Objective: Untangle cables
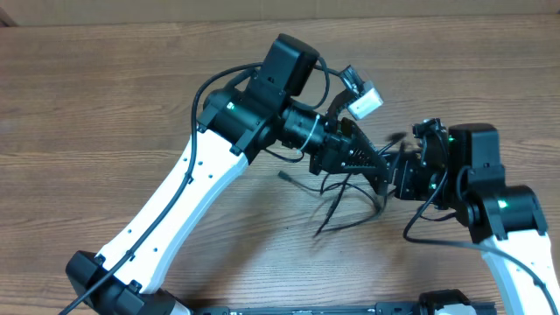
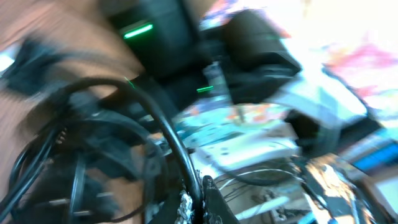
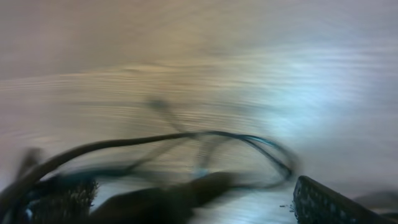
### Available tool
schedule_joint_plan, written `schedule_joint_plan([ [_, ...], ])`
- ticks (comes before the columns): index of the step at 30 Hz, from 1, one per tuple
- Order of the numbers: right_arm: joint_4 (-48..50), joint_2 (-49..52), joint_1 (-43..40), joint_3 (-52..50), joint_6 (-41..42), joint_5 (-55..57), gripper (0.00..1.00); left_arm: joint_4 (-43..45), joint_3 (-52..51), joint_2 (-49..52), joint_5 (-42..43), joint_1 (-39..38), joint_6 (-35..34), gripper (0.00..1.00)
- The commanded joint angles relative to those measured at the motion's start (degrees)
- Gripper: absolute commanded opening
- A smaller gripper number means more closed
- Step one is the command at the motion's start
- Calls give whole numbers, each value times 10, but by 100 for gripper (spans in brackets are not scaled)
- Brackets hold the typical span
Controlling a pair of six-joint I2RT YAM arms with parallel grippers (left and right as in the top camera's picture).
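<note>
Thin black flexible cables (image 1: 341,206) dangle centre-right of the overhead frame, pinched in the left gripper's (image 1: 376,168) closed jaws, apparently to hang apart. The right gripper (image 1: 398,168) faces them, jaws wide.

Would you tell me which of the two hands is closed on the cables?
The left hand, on the arm reaching in from the overhead view's lower left: it is pinched shut on a black cable, while the right hand stands wide open.

We see a brown wood-grain table (image 1: 105,105) filling nearly the whole overhead frame, with a paler strip (image 1: 262,7) along the top edge. In the right wrist view, bright light washes out the upper right.
</note>
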Motion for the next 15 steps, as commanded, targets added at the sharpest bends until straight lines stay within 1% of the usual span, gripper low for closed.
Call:
schedule_joint_plan([
  [1,-34,39,-2,-7,26,142,100,7,9,-16,142,28,16,4],
  [4,-59,56,-2,-7,26,156,100,9,9,-16,189,55,15,4],
  [13,-73,69,-2,-7,26,158,100,7,9,-18,187,132,4,4],
  [15,-77,68,-2,-7,25,137,100,5,9,-18,162,144,5,4],
])
